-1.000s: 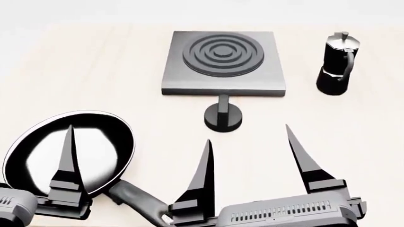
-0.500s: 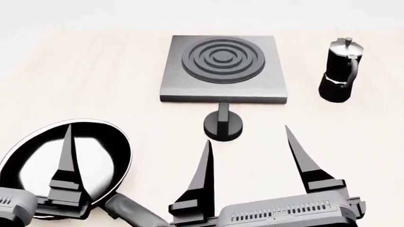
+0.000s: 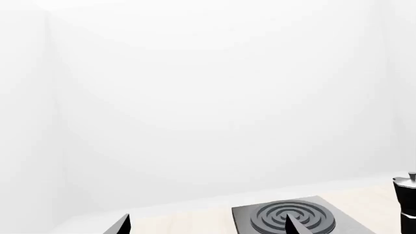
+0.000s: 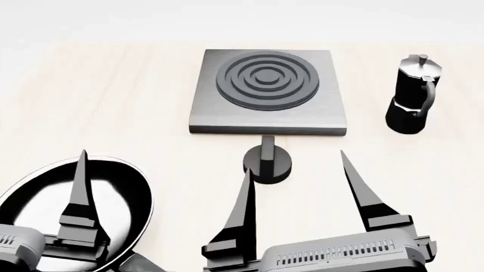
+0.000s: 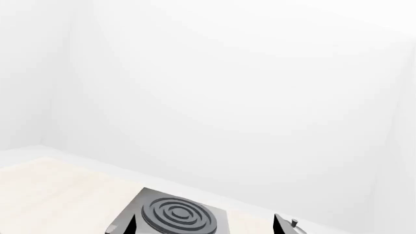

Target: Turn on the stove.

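Note:
The stove (image 4: 264,90) is a flat grey slab with dark concentric burner rings, at the table's far middle. Its small round black knob (image 4: 272,161) stands just in front of the slab. My right gripper (image 4: 295,164) is open and empty, low in the head view, with its left fingertip just beside the knob's left edge. One finger (image 4: 79,192) of my left gripper shows over the frying pan. The left gripper (image 3: 206,225) is open and empty in its wrist view. The stove also shows in the left wrist view (image 3: 260,217) and the right wrist view (image 5: 175,212).
A black frying pan (image 4: 45,204) lies at the near left under my left gripper. A tall black moka pot (image 4: 412,96) stands right of the stove, also in the left wrist view (image 3: 406,200). The light wooden table (image 4: 113,102) ends at a white wall.
The stove, knob and moka pot have come lower and nearer in the head view. The frying pan has slid toward the lower left edge. Both grippers stay open.

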Available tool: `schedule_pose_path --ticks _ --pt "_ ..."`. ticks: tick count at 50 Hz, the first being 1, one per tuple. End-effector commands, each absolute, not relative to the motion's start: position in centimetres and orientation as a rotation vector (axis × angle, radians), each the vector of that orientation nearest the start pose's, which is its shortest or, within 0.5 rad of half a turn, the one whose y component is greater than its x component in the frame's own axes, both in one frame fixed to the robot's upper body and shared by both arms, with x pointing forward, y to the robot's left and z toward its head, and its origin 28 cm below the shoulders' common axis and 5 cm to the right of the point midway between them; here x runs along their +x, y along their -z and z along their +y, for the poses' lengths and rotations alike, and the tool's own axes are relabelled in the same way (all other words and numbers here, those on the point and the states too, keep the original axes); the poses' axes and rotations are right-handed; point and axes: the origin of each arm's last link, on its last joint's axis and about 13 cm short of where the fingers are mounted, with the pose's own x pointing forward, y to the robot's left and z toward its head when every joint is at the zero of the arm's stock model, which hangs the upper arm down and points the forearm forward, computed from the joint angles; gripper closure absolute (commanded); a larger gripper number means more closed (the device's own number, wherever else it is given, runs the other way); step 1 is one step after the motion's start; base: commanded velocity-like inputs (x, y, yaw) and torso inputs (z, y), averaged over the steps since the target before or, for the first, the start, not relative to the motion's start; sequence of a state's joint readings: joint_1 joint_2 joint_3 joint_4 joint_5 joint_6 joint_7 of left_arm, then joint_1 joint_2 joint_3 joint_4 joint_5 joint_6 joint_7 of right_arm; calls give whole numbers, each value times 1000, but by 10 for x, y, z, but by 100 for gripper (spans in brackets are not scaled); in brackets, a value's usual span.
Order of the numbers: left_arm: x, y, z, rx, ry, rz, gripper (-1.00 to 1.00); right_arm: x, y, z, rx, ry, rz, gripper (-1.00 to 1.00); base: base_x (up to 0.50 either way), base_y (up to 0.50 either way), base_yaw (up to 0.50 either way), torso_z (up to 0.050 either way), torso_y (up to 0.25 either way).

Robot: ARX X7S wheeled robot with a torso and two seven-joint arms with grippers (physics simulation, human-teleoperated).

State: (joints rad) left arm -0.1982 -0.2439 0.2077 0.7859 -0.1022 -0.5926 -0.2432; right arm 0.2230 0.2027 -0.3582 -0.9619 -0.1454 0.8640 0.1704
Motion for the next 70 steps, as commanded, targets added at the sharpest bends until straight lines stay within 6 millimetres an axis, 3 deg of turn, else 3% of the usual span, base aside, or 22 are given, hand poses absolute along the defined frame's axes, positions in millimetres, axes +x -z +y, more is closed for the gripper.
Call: schedule_pose_path --ticks 1,70 --pt "203 -165 200 127 37 -364 -100 182 -176 -77 -270 -55 -332 -100 113 0 0 0 0" --pt "203 -164 200 121 37 -361 -100 184 -174 -76 -277 -59 -327 -100 117 0 0 0 0"
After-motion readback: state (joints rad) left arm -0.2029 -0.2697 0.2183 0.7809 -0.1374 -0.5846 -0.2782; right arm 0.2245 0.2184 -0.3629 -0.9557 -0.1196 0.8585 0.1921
